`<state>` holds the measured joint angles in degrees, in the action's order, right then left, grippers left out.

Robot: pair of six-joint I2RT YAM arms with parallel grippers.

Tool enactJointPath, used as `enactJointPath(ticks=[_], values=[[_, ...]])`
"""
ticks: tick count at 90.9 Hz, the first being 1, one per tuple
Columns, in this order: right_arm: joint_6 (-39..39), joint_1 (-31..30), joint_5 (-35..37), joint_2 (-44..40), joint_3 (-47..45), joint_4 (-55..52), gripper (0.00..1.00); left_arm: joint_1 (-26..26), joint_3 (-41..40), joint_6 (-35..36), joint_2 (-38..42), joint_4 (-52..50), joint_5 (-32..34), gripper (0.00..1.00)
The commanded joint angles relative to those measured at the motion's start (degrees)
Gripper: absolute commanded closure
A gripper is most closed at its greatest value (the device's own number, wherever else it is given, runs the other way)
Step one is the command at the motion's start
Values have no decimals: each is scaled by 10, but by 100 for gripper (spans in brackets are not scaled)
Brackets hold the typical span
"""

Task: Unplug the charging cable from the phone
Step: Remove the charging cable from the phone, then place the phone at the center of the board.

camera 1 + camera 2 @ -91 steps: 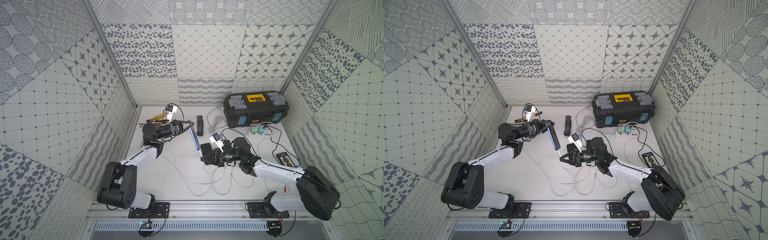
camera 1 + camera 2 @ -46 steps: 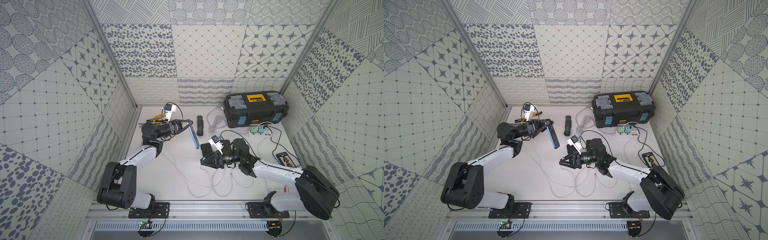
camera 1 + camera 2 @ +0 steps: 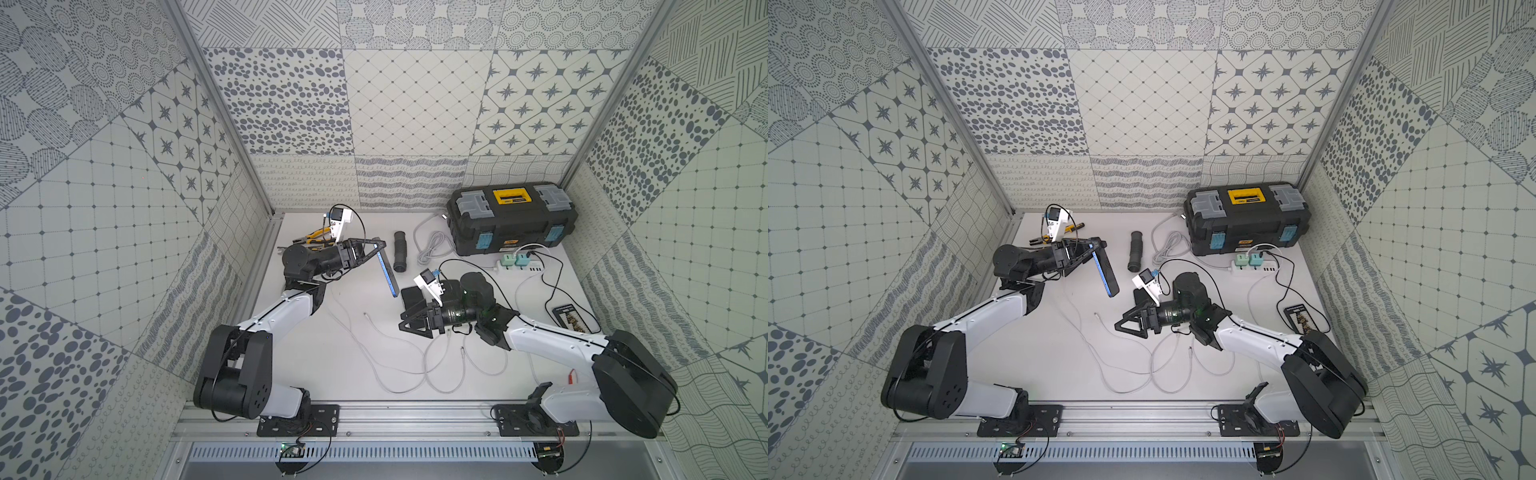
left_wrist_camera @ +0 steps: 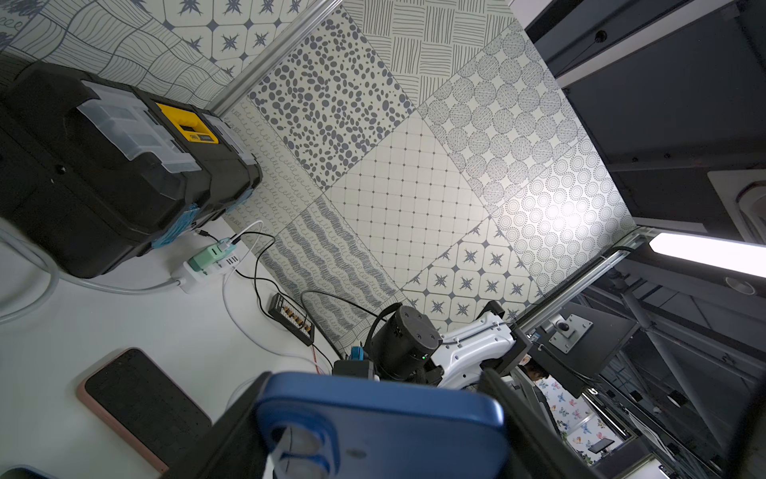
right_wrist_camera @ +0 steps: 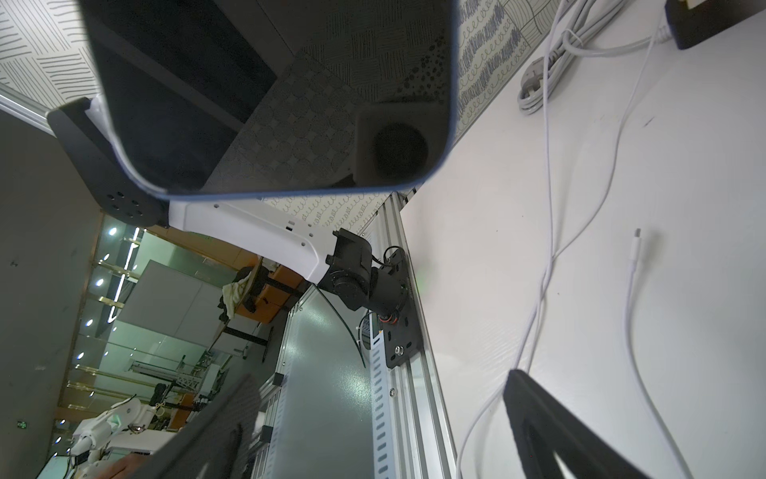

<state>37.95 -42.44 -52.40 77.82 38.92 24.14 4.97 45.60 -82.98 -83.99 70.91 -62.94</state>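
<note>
Right wrist view shows the charging cable (image 5: 627, 315) loose on the table (image 5: 684, 145), its plug (image 5: 635, 249) apart from the phone (image 5: 269, 103). Your right end effector (image 3: 404, 318) gapes empty; the left end effector (image 3: 374, 248) grips the phone aloft. Withdraw right without snagging cable loops.

I look down on a white tabletop (image 3: 316, 374) boxed in on three sides by tall wall panels. The back wall (image 3: 415, 104) beyond the tabletop and both side walls carry grey-on-cream patches of dots, stars, grids, waves and hatching. Slanting aluminium posts (image 3: 224, 112) mark the tabletop's two far corners. An aluminium rail (image 3: 415, 415) runs along its near edge, with a slotted grille (image 3: 395, 451) just below. High above the tabletop, my left wrist view shows a bright strip light (image 4: 704, 253). Past the tabletop's near edge, my right wrist view shows a dim hall with rows of ceiling lights (image 5: 99, 282).
</note>
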Motion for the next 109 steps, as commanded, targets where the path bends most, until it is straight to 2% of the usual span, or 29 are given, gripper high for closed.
enactJointPath(ticks=[1, 37, 109], values=[[-33, 0, 7, -8, 31, -36, 3, -2, 3, -2, 9, 26, 8, 100], [-52, 0, 1, 16, 103, -75, 3, -2, -2, -6, 12, 30, 8, 100], [-44, 1, -3, 64, 195, -84, 3, -2, -11, -9, 17, 39, 4, 100]])
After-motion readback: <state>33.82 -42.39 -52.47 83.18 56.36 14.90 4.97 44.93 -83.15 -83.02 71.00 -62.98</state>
